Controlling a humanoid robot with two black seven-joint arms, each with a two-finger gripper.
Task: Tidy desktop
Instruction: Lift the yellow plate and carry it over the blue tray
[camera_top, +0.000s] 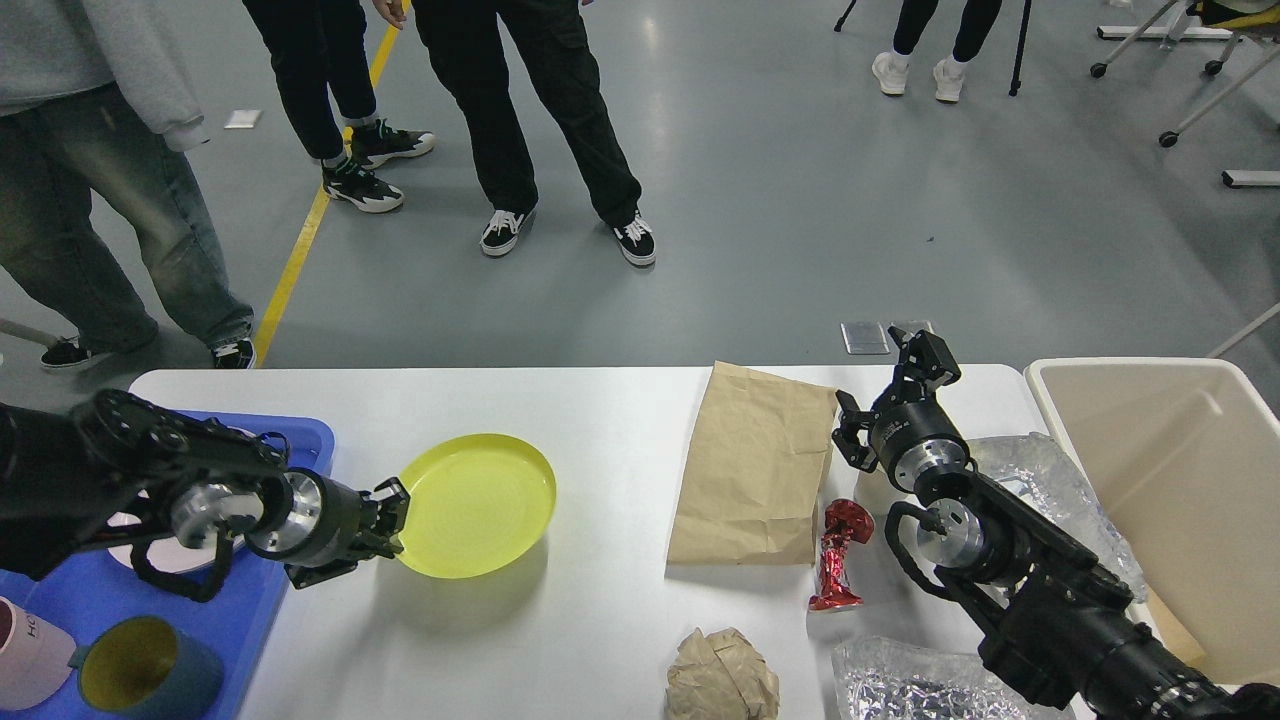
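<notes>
Desktop (600, 620): white table across the near half of the view, not yet tidy; several loose things lie on it.
Our left gripper (392, 520): pinched on the near-left rim of the yellow plate (480, 505), which looks lifted, with a shadow on the table beneath it.
Blue tray (305, 445): at the left edge of the table, just left of the plate; it holds a pale plate partly hidden by our arm, a teal cup with a yellow inside (140, 675) and a pink cup (30, 655).
Done so far: we judge dishes are being gathered in the tray; the yellow plate is in hand but not yet stowed.
Our right gripper (895, 395): raised over the far right of the table, fingers spread wide, holding nothing.
Left to clear: flat brown paper bag (755, 470), red foil wrapper (838, 555), crumpled paper ball (722, 675), and two clear plastic wraps, one near (910, 685), one far right (1050, 485).
Beige bin (1170, 470): beside the table's right end, probably where the litter goes; we see none in it.
</notes>
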